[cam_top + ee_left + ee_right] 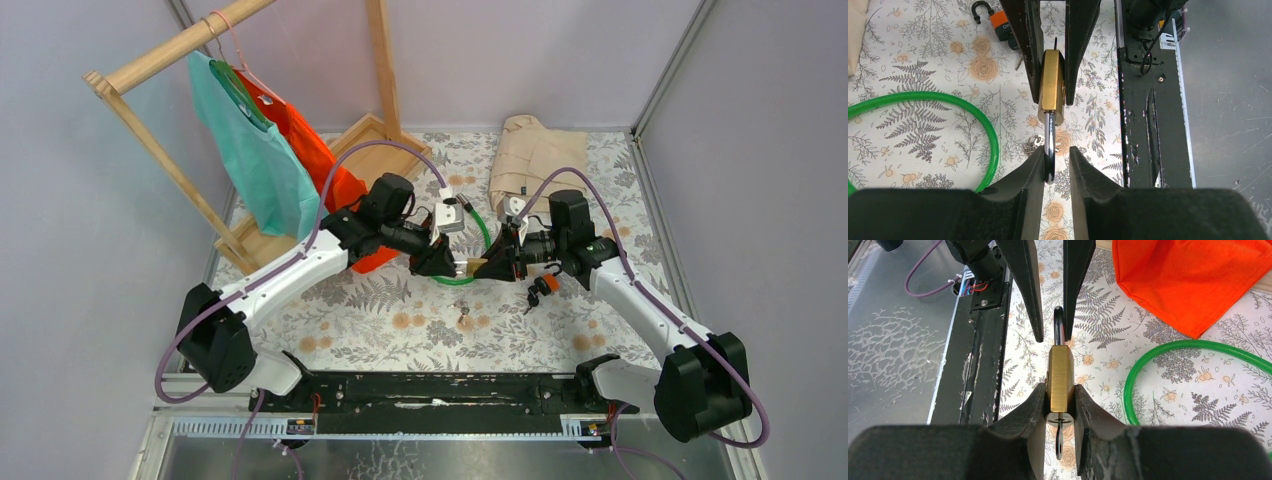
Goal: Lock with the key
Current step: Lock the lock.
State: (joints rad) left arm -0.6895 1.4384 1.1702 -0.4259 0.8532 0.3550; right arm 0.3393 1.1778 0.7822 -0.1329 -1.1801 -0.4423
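Note:
A brass padlock (470, 266) hangs above the table between my two grippers. My right gripper (1060, 396) is shut on its brass body (1060, 372). A key (1059, 440) sticks out of the keyhole at the padlock's base, between my right fingers. My left gripper (1055, 156) is open, with its jaws narrowly either side of the steel shackle (1049, 147). The shackle rests against the left finger and there is a gap to the other. The brass body (1052, 82) shows in the left wrist view between the right gripper's fingers (1030, 50).
A green cable loop (482, 240) lies under the grippers, with its metal end (449, 216) behind. An orange padlock (545, 285) and small loose keys (463, 320) lie on the floral cloth. A beige garment (530, 150) lies at the back. A wooden rack (160, 60) with teal and orange clothes stands at the back left.

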